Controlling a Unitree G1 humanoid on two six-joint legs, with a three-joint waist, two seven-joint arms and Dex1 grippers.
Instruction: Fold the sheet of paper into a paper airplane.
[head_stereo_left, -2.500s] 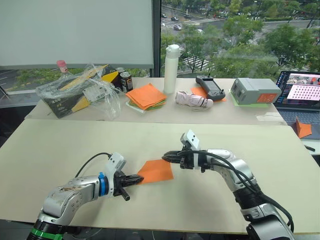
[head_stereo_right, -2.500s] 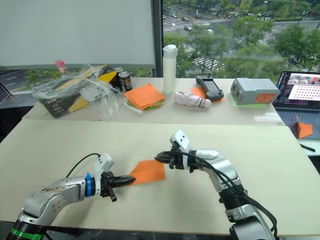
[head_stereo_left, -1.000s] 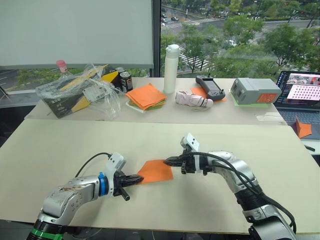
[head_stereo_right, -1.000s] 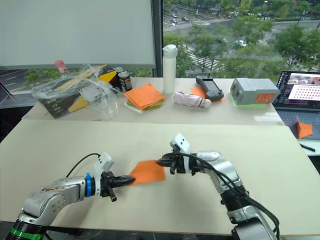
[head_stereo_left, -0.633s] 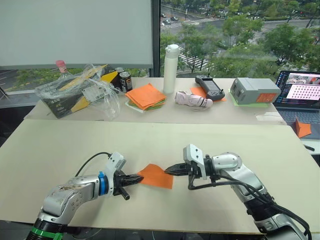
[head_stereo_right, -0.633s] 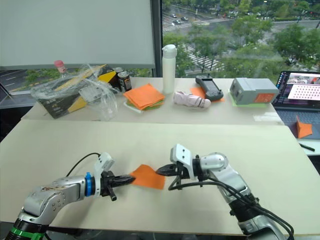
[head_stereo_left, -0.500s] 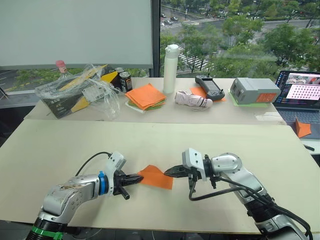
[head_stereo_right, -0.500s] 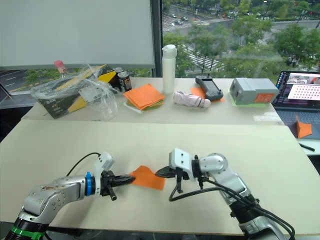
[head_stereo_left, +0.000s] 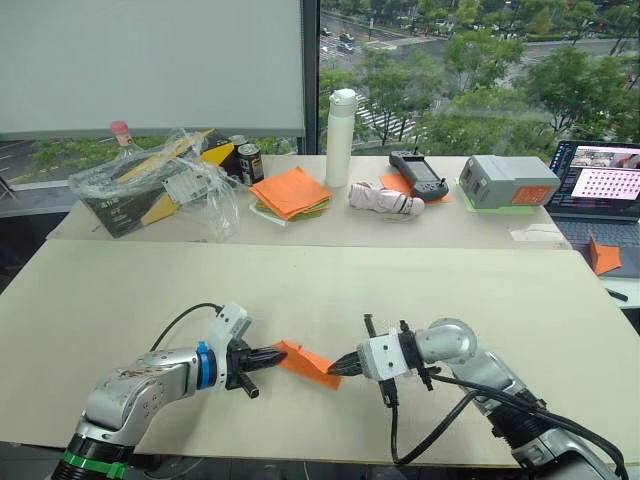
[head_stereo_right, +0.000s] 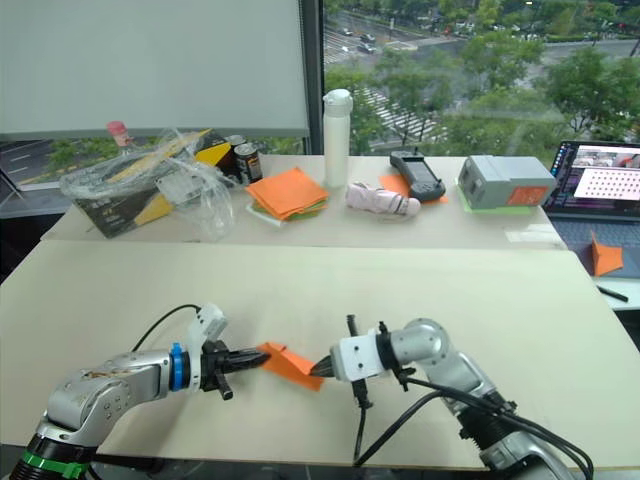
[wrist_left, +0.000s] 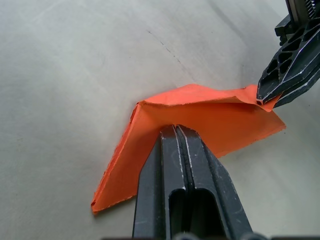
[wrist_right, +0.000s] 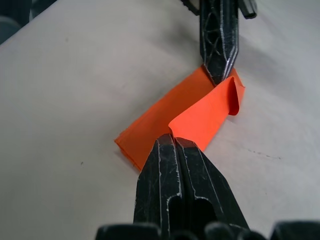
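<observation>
In the left eye view, the sheet of paper (head_stereo_left: 305, 361) lies low over the pale surface (head_stereo_left: 300, 290), stretched between the left gripper (head_stereo_left: 277, 355) and the right gripper (head_stereo_left: 342, 366); each has its jaws pressed together on an opposite edge.

The left wrist view shows the left jaws pinching the near edge of the buckled sheet, with the right gripper's tip clamped on the far corner.

The right wrist view shows the right jaws pinching one corner, part of the sheet curling over.

Compared with half a second ago, the right gripper sits lower and closer to the robot, and the sheet looks narrower and more folded.
</observation>
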